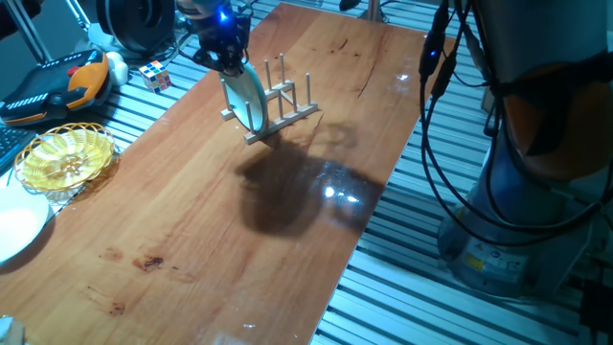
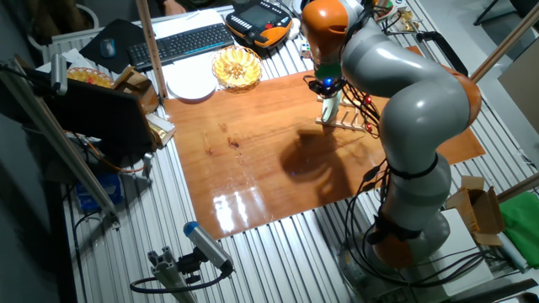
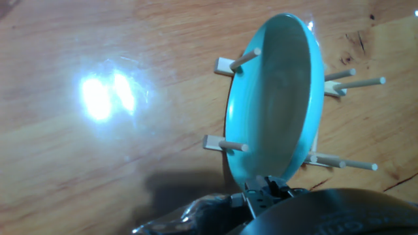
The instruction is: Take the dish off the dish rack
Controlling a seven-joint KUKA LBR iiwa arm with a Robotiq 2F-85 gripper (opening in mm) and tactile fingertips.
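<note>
The light turquoise dish (image 1: 247, 99) (image 2: 330, 108) (image 3: 274, 98) stands on edge between the dowel pegs of the small wooden dish rack (image 1: 287, 101) (image 2: 349, 124) (image 3: 219, 142), at the far part of the wooden table. My gripper (image 1: 233, 65) (image 2: 327, 88) (image 3: 266, 188) hangs straight over it at the dish's top rim. In the hand view the two fingertips sit close together on either side of that rim, pinching it. The dish's lower edge still rests in the rack.
A yellow woven basket (image 1: 65, 155) (image 2: 236, 66) and a plain white plate (image 1: 14, 225) (image 2: 192, 84) lie just off the table's long side. A Rubik's cube (image 1: 156, 75), an orange teach pendant (image 1: 57, 81) and a keyboard (image 2: 181, 42) lie beyond. Cables (image 1: 436, 115) hang by the robot base.
</note>
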